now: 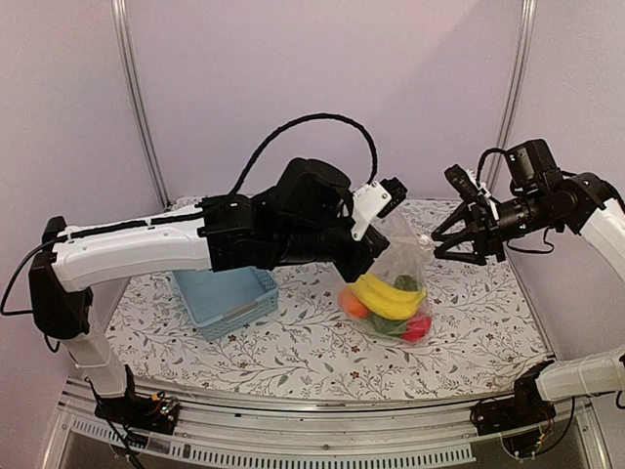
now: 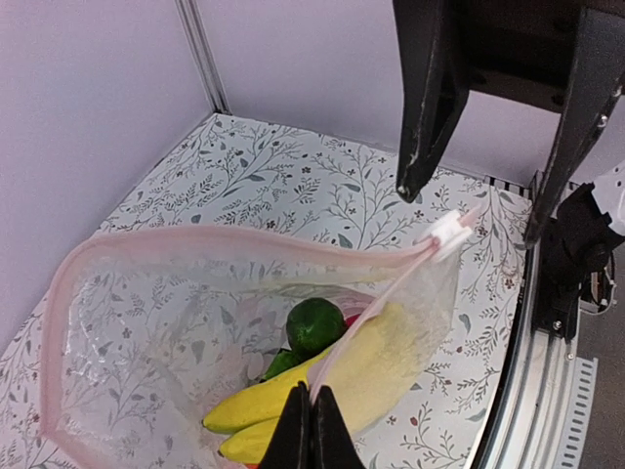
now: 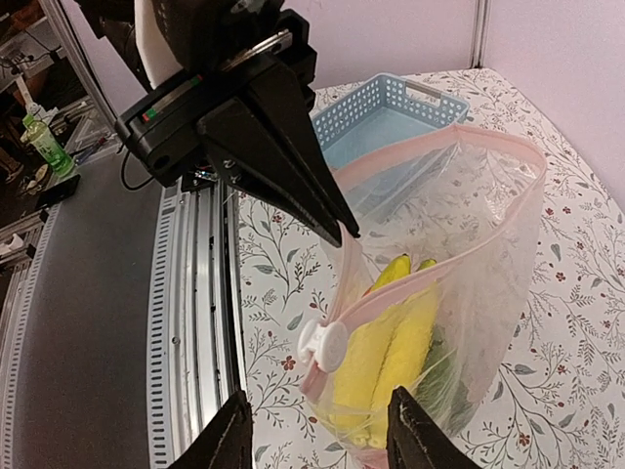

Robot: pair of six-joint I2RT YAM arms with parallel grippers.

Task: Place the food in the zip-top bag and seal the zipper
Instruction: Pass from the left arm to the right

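Left gripper [image 2: 311, 396] clamped on zip-top bag [image 2: 146, 322] rim; right gripper [image 3: 317, 396] spread apart beside the zipper [image 2: 244, 235].

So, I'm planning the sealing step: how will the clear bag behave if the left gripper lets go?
Likely floppy: the zip-top bag hangs creased from the shut left gripper. Probably bottom-heavy, since the banana and the other pieces lie at its bottom. Released, it would probably slump sideways rather than stand.
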